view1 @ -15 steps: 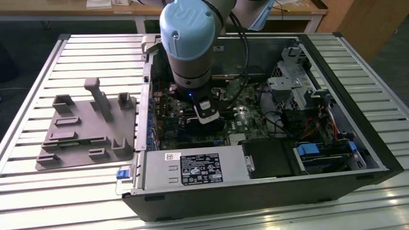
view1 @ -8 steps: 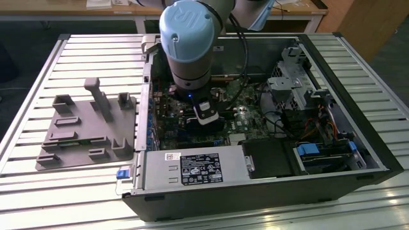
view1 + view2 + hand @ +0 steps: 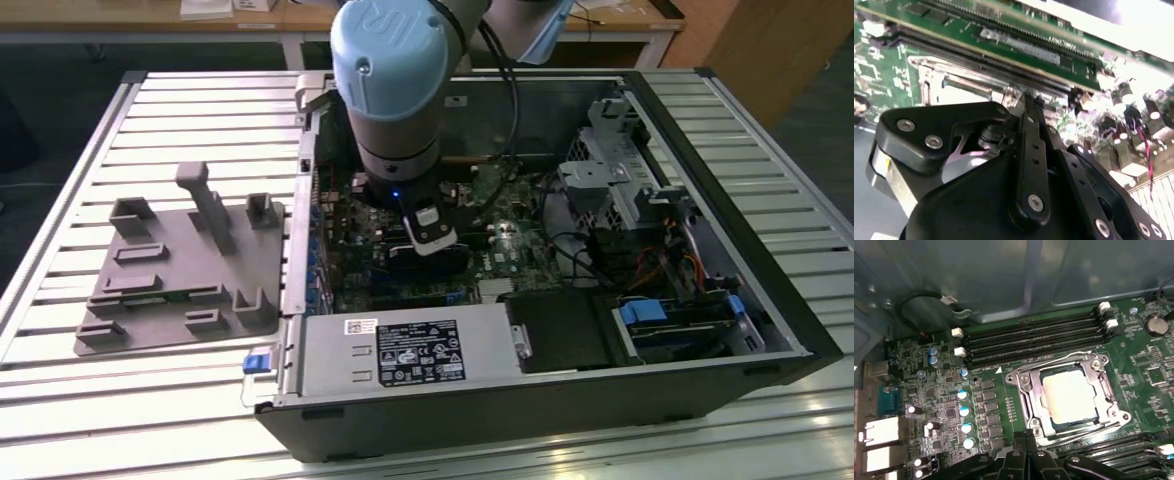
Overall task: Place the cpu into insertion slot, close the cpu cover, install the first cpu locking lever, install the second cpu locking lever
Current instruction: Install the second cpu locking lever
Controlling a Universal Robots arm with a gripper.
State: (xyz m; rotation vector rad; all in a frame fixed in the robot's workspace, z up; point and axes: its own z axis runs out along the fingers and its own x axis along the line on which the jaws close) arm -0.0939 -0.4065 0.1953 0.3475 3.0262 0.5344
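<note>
The cpu [image 3: 1070, 392], a pale beige square, lies flat in the insertion slot [image 3: 1114, 415] on the green board. The cpu cover [image 3: 1027, 390], a silvery frame, lies down around it with the chip showing through its window. Thin wire levers run along two sides of the socket [image 3: 1089, 432]. My gripper [image 3: 1027, 439] stands just off one socket corner, its black fingers pressed together with nothing between them. In the second wrist view the gripper [image 3: 1026, 100] ends right at the shiny socket frame [image 3: 954, 80]. In the exterior view the gripper [image 3: 430, 245] hangs low inside the open computer case.
Long black memory slots [image 3: 1034, 337] run beside the socket, and a fitted memory stick [image 3: 1019, 45] is close to the fingers. Capacitors [image 3: 964, 412] stand nearby. The case wall [image 3: 1004, 280], power supply [image 3: 400, 355] and drive cage [image 3: 601, 160] hem the board in. A grey fixture [image 3: 174, 270] lies outside.
</note>
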